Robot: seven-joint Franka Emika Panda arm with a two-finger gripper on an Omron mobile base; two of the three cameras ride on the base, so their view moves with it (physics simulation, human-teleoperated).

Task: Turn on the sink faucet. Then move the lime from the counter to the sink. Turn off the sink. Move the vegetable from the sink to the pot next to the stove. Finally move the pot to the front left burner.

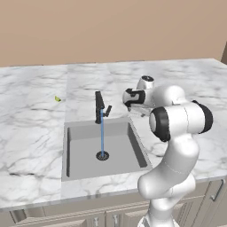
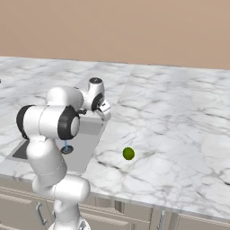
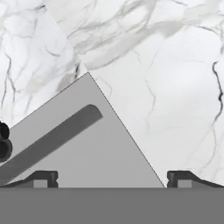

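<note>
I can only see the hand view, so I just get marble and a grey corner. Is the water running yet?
Observer: Yes. A blue stream falls from the faucet onto the drain.
Operator: Where's the lime?
Observer: The lime sits on the counter, right of the sink, near the front edge.
Operator: Is my hand close to it?
Observer: No. The gripper hangs open over the sink's back right corner, apart from the lime.
</note>
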